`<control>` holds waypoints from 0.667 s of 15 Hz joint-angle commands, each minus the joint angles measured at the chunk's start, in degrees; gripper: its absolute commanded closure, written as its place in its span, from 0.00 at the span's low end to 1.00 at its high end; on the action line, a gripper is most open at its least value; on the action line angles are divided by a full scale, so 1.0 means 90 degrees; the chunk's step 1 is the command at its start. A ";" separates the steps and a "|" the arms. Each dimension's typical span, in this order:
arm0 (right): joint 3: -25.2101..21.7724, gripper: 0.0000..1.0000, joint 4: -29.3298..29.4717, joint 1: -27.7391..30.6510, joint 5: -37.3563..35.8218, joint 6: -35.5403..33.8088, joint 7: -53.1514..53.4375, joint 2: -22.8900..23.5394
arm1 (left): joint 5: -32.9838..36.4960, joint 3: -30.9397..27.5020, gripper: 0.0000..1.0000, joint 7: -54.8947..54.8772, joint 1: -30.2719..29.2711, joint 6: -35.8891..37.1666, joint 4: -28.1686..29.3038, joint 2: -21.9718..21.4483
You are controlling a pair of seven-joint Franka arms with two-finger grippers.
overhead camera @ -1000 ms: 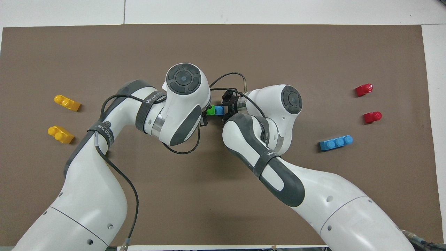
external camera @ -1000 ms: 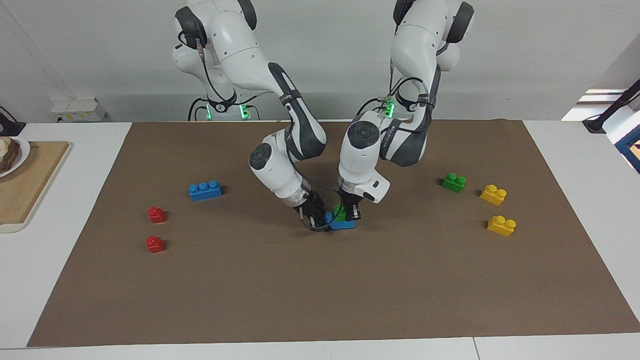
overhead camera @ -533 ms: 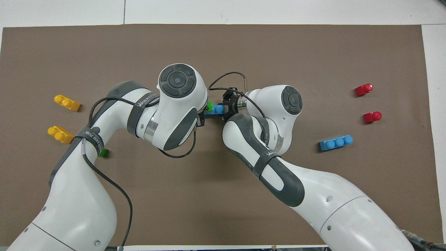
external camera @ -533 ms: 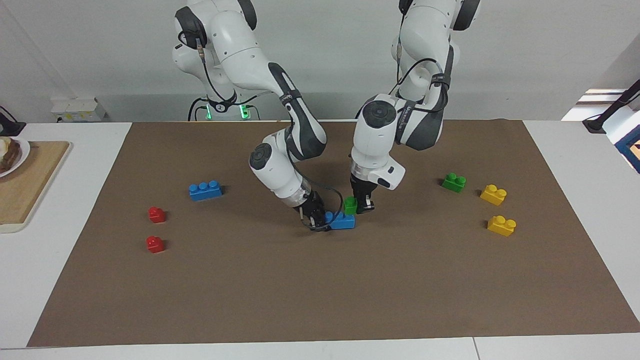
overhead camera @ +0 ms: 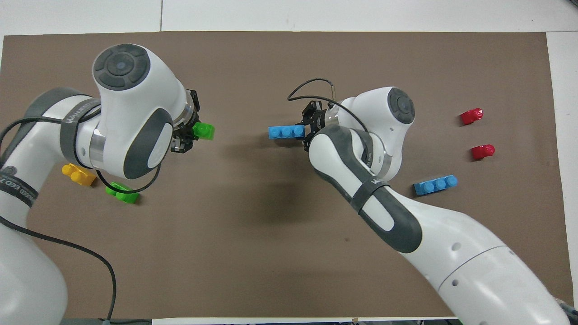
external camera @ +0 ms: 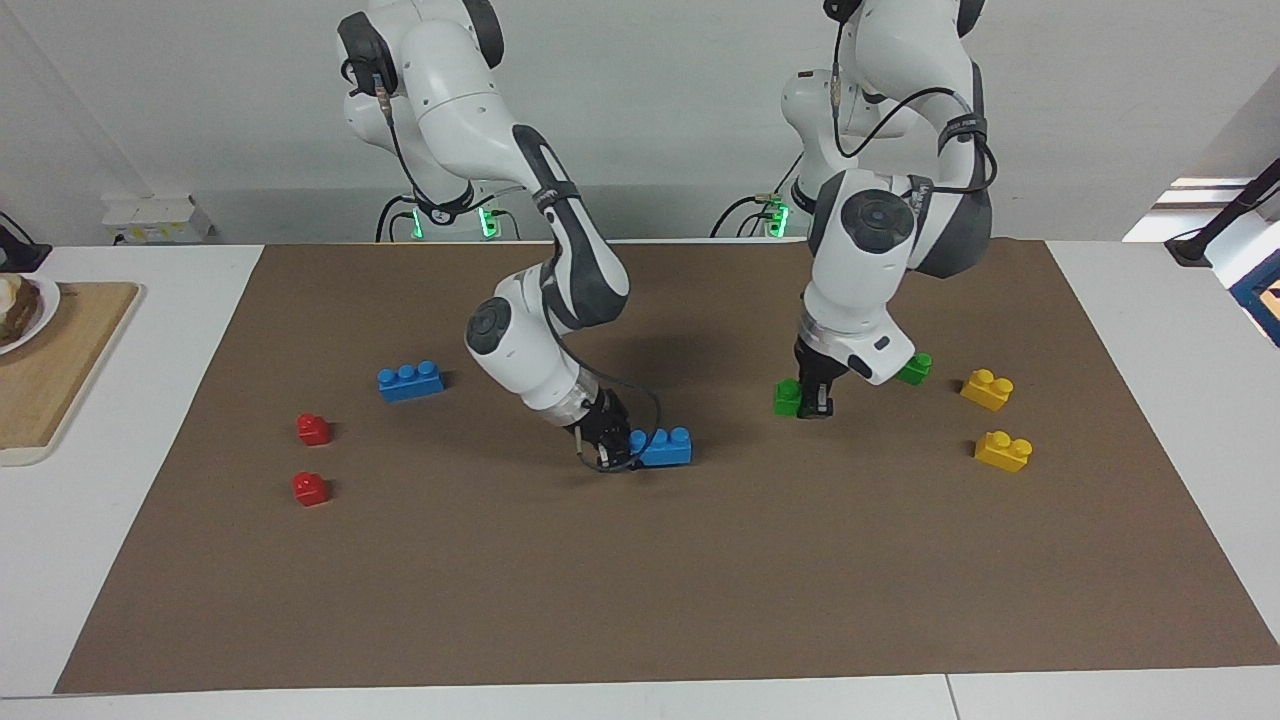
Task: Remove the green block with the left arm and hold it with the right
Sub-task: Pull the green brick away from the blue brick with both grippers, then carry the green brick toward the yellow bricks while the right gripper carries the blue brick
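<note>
My left gripper (external camera: 812, 400) is shut on the green block (external camera: 788, 397), a small two-stud brick, and holds it well above the brown mat, toward the left arm's end and apart from the blue brick. It also shows in the overhead view (overhead camera: 204, 131) beside the left gripper (overhead camera: 186, 135). My right gripper (external camera: 606, 453) is shut on one end of a blue three-stud brick (external camera: 665, 447) that it holds just above the mat near the middle. The overhead view shows this brick (overhead camera: 286, 132) and the right gripper (overhead camera: 309, 131) too.
A second green brick (external camera: 915, 368) and two yellow bricks (external camera: 987, 389) (external camera: 1003, 451) lie at the left arm's end. Another blue brick (external camera: 410, 381) and two red bricks (external camera: 313, 429) (external camera: 309, 488) lie at the right arm's end. A wooden board (external camera: 50, 370) lies off the mat.
The left gripper pulled the green block off the blue brick and carried it toward the left arm's end. The right gripper kept hold of the blue brick and shifted slightly toward its own end.
</note>
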State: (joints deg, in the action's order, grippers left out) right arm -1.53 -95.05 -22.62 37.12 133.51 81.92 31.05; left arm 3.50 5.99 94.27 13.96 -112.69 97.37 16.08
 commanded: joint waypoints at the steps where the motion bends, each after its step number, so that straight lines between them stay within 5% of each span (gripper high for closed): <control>1: 0.0102 1.00 0.0725 0.1055 -0.0762 -0.1460 -0.0341 -0.0168 | 0.0012 0.0066 1.00 -0.1611 -0.0679 -0.0280 0.0528 -0.0253; 5: 0.0141 1.00 0.0747 0.2500 -0.0804 -0.2508 -0.1959 -0.0355 | -0.0124 0.0066 1.00 -0.3487 -0.1451 -0.1296 0.1299 -0.0439; 10: 0.0131 1.00 0.0357 0.3704 -0.0823 -0.3417 -0.3027 -0.0491 | -0.0281 0.0047 1.00 -0.5150 -0.1999 -0.1511 0.1379 -0.0245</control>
State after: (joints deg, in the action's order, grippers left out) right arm -1.51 -89.30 8.80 30.99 103.73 56.02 27.73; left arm 2.01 5.99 52.53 -2.64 -123.99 107.16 14.96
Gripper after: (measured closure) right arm 0.643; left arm 0.648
